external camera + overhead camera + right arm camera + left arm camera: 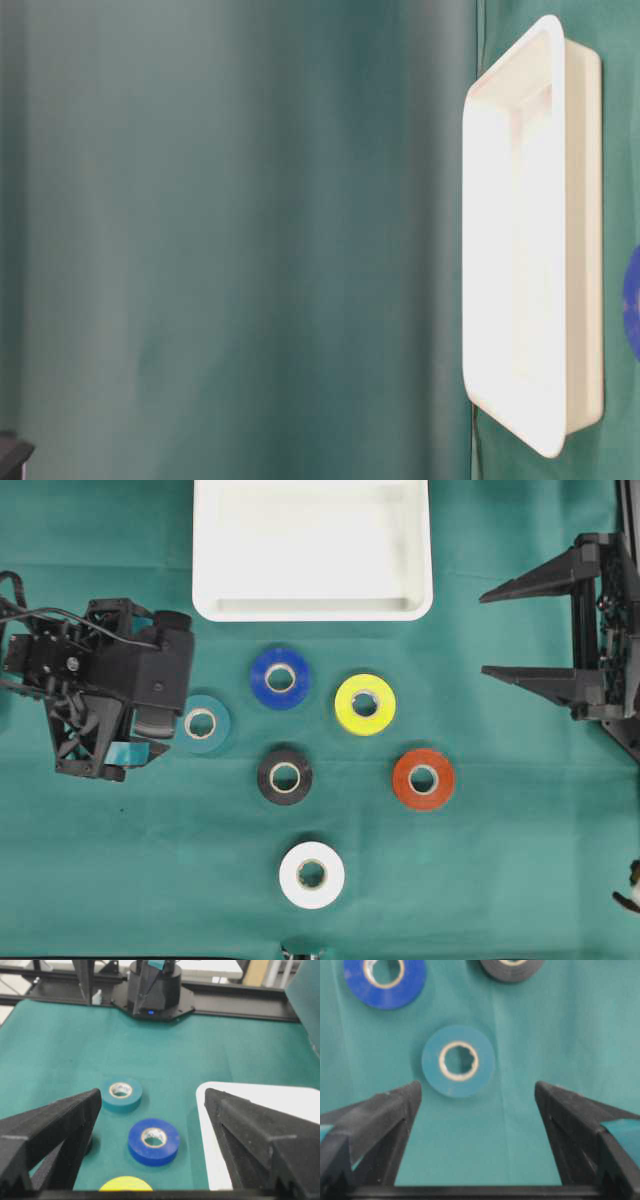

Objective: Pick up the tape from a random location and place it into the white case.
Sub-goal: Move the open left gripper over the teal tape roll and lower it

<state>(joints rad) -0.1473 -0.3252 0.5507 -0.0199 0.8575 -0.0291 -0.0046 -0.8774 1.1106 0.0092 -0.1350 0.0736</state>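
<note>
Teal tape (458, 1060) sits off-centre between your wide-open left gripper (476, 1097).
Descend now and one finger may nudge it away.

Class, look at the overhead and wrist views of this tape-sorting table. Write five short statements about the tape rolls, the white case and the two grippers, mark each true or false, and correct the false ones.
1. The white case holds no tape roll. True.
2. The left gripper is shut on the teal roll. False: its fingers stand wide open, and the roll lies on the cloth ahead of them, untouched.
3. The white roll lies farther from the case than any other roll. True.
4. The yellow roll lies to the left of the blue roll in the overhead view. False: it lies to the blue roll's right.
5. The right gripper is open and holds nothing. True.
</note>
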